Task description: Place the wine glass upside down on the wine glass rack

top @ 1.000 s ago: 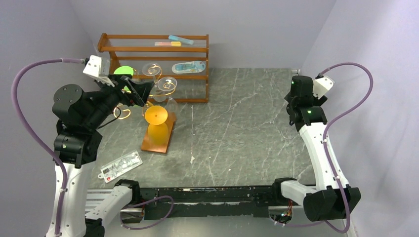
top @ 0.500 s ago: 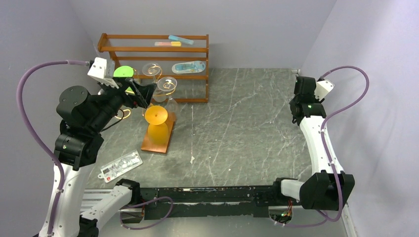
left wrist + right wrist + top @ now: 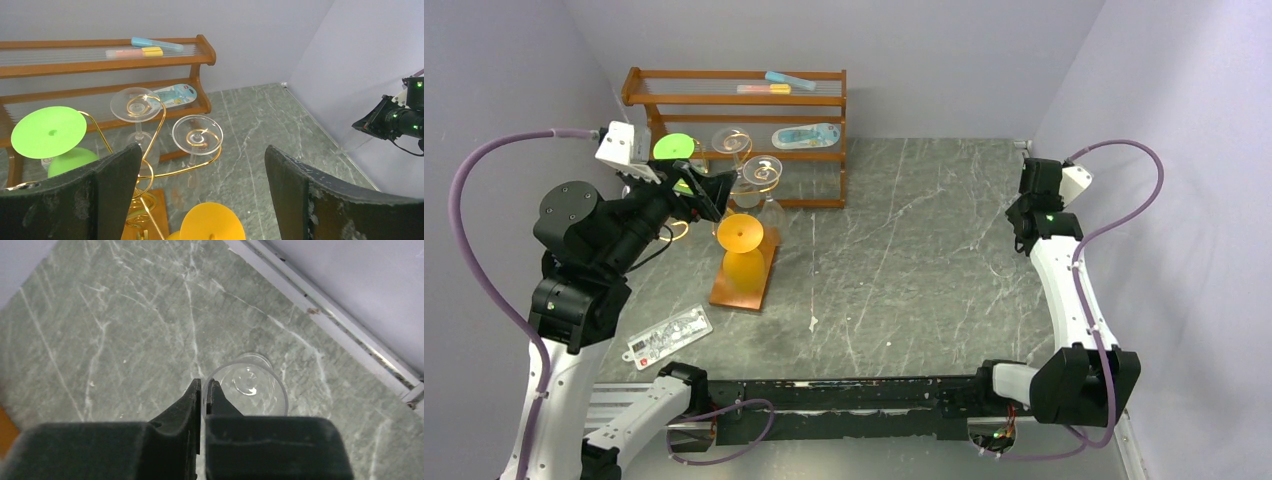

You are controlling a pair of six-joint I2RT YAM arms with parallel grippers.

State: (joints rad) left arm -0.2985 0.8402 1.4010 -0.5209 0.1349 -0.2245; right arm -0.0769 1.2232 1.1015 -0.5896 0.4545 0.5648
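A clear wine glass (image 3: 247, 385) stands upright on the marble near the far right wall. My right gripper (image 3: 204, 385) is shut on its rim, one finger inside the bowl and one outside. At the far left stands the wine glass rack (image 3: 744, 283), gold wire arms (image 3: 161, 117) on a copper-brown base. Hanging on it upside down are a green glass (image 3: 49, 131), two clear glasses (image 3: 136, 104) and an orange glass (image 3: 212, 222). My left gripper (image 3: 201, 150) hovers open above the rack's near side, holding nothing.
A brown wooden shelf unit (image 3: 734, 100) stands behind the rack with a few small items on it. A white packaged card (image 3: 667, 335) lies on the table at the front left. The wall and its metal edge strip (image 3: 350, 345) run close beside the held glass.
My right gripper has shut onto the glass rim. The left arm has barely moved, still open over the rack.
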